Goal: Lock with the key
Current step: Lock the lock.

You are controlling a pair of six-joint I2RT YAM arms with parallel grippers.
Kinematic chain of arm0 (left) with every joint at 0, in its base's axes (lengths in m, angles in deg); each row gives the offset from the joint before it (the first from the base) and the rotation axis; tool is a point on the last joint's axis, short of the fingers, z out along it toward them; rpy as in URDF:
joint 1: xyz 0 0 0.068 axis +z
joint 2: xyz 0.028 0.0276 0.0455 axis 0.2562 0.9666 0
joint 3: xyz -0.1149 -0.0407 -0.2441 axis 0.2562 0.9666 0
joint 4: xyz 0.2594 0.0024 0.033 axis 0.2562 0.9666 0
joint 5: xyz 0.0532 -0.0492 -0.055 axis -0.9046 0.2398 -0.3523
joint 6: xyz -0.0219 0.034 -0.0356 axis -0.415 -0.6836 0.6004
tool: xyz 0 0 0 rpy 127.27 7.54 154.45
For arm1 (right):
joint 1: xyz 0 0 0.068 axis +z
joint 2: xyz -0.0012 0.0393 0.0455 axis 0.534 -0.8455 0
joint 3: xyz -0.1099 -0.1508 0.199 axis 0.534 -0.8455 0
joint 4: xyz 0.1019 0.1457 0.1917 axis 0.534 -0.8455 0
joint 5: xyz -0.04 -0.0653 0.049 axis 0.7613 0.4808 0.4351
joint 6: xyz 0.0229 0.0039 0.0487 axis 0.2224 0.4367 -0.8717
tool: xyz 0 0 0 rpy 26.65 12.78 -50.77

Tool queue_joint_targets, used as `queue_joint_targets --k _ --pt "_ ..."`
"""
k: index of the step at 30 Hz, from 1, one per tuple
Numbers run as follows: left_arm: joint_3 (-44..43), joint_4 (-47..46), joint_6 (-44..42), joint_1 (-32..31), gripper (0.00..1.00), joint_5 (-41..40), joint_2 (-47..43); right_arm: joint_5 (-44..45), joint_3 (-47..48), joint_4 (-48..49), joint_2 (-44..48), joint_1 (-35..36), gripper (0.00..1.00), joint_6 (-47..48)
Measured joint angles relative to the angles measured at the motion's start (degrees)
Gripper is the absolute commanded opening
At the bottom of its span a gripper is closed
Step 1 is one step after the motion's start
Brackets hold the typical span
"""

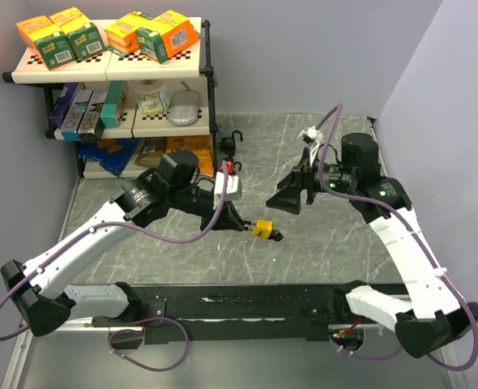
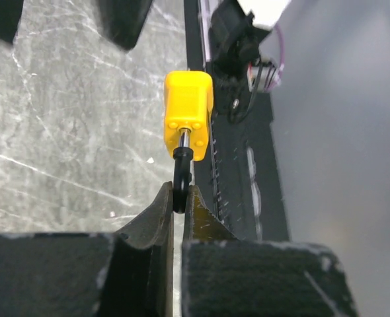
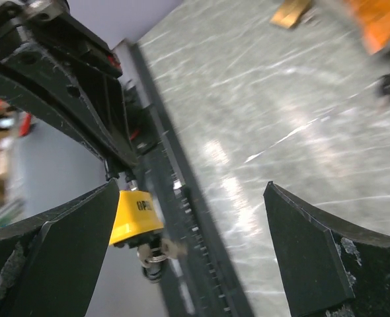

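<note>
Yellow padlock (image 2: 188,109) is sticking out just beyond the left gripper (image 2: 180,198), whose jaws are clenching on its black shackle (image 2: 180,177). A key (image 3: 172,246) is dangling from the padlock body. The right gripper (image 3: 192,198) is holding its jaws released, wide apart, with the padlock close beside one of them.

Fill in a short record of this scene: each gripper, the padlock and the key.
left gripper: shut on the black shackle of the yellow padlock
right gripper: open, empty, apart from the padlock
padlock: held off the table, body pointing away from the left gripper
key: at the padlock's base, apparently inserted, ring attached
</note>
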Motion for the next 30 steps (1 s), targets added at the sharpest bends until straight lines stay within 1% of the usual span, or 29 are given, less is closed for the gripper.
queue_joint_targets --k 4,9,11,15,20,21,24,25,27,28,30 --pt "-1.4 -1.9 4.3 2.7 0.01 1.8 0.4 3.0 2.9 -1.4 2.5 -0.4 1.00 4.7" --pt "-6.2 -2.5 6.4 3.9 0.01 2.8 2.0 -1.4 4.8 -7.1 5.9 -0.4 1.00 16.2" --pt "-7.6 -2.4 7.0 3.9 0.01 3.7 2.5 -2.8 4.7 -8.5 7.0 -0.3 1.00 19.3" --pt "-10.4 -2.6 8.6 3.9 0.01 5.1 4.2 -3.8 3.2 -8.5 8.3 0.9 1.00 22.2" --pt "-11.1 -4.2 11.0 3.9 0.01 5.7 4.9 -3.6 2.8 -8.0 7.8 5.1 0.97 24.1" --pt "-11.1 -4.6 11.5 3.9 0.01 5.8 5.0 -3.6 2.8 -7.8 7.7 5.7 0.96 24.4" --pt "-11.1 -5.8 12.5 3.9 0.01 6.5 5.0 -3.6 2.8 -7.1 7.3 6.4 0.87 24.8" --pt "-11.1 -6.3 12.9 3.9 0.01 6.6 5.0 -3.7 2.8 -6.8 7.1 6.4 0.81 24.9" --pt "-11.0 -6.8 13.3 3.9 0.01 6.6 5.0 -3.7 2.8 -6.3 6.5 6.6 0.75 25.1" --pt "-11.0 -7.2 13.5 3.9 0.01 6.7 5.0 -3.7 2.8 -6.1 6.2 6.6 0.68 25.0" --pt "-10.9 -7.9 13.7 3.9 0.01 6.8 5.0 -3.8 2.8 -5.7 5.7 6.6 0.61 24.9"
